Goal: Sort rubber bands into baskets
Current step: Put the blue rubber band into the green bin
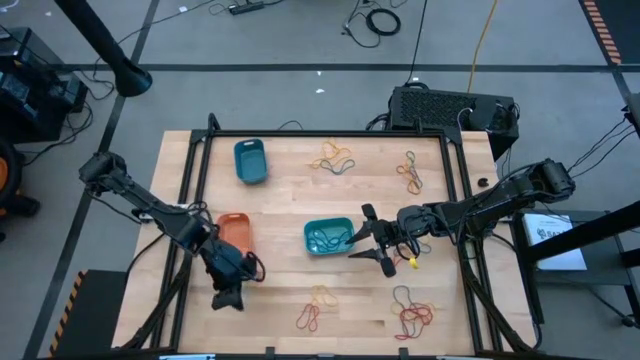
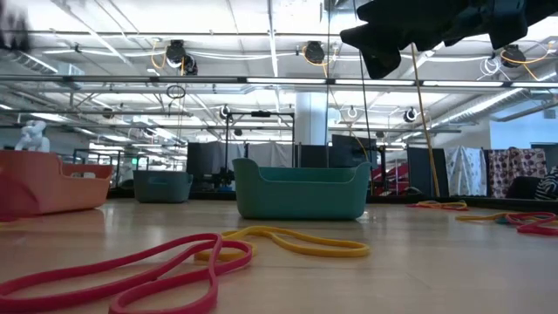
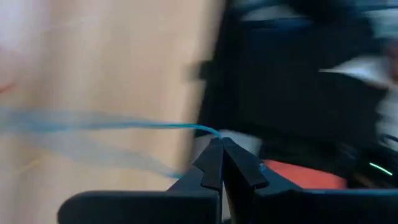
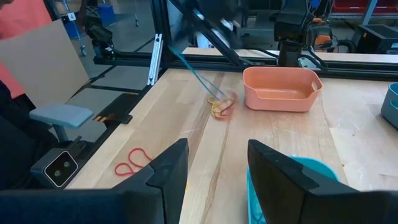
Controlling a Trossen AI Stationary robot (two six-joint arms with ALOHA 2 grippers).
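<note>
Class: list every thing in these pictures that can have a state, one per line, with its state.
Left gripper: shut on a thin blue-green rubber band, stretched.
Right gripper: open, empty, beside teal basket.
Teal-green plastic basket: upright, holds bands.
Orange plastic basket: upright, looks empty.
Darker blue plastic basket: upright.

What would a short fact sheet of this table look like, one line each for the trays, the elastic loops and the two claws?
Table: pale wooden top
Baskets: orange plastic tray; teal-green plastic tray; darker blue plastic tray
Teal-green tray contents: blue-green loops
Loose rubber bands: small red, orange-yellow and blue-green clusters scattered on the wood
Left gripper: shut on a stretched blue-green rubber band, beside the orange tray
Right gripper: open, next to the teal-green tray, holding nothing
</note>
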